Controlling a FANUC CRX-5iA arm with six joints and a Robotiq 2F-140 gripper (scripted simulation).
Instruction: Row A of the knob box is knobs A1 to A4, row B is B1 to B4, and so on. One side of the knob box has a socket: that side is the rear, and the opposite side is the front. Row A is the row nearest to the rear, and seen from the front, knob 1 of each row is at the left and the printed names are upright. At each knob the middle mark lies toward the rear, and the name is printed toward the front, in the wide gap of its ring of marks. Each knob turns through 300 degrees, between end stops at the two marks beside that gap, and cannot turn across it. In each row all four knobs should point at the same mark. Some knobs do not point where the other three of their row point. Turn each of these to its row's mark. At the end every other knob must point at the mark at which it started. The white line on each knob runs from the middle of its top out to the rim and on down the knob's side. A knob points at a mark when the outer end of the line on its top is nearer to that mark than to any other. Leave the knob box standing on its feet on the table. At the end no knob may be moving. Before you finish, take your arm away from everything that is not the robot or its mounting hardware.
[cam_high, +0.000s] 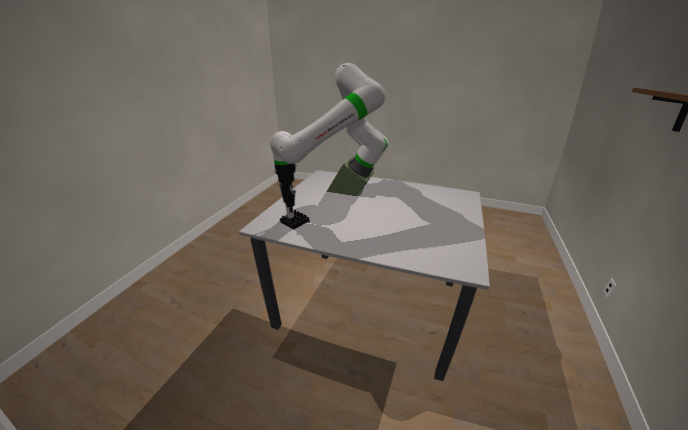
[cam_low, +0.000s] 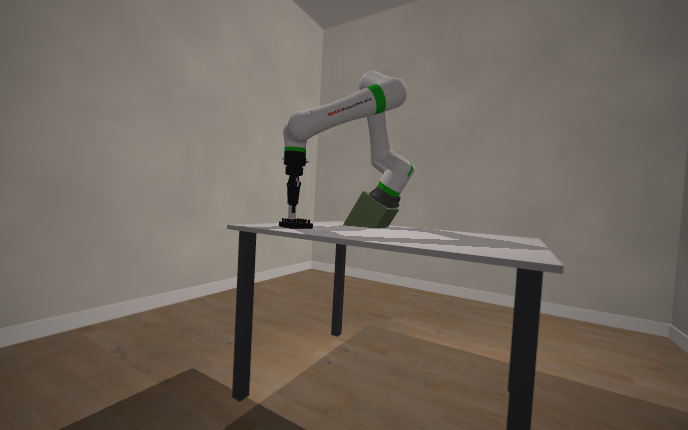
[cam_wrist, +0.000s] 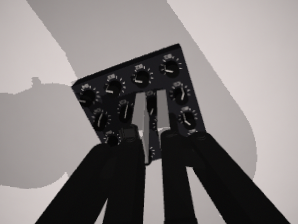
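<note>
The black knob box (cam_high: 295, 223) (cam_low: 296, 226) (cam_wrist: 126, 74) stands on the table with its named front side at the top of the wrist view. My gripper (cam_high: 290, 215) (cam_low: 292, 217) (cam_wrist: 152, 104) points down, its narrow fingers on both sides of knob C2 (cam_wrist: 151, 106). It looks shut on this knob. The line of C2 points down in the wrist view, much like those of C1 (cam_wrist: 180, 94), C3 (cam_wrist: 125, 111) and C4 (cam_wrist: 101, 119). Row D's lines point left and slightly down. The fingers hide much of rows A and B.
The box is near the left end of the white table (cam_high: 405, 212) (cam_low: 395, 234). The arm's green base block (cam_high: 349, 181) (cam_low: 370, 210) stands farther back to the right. Knobs D2 (cam_wrist: 142, 77) and C1 are close neighbours of the fingers.
</note>
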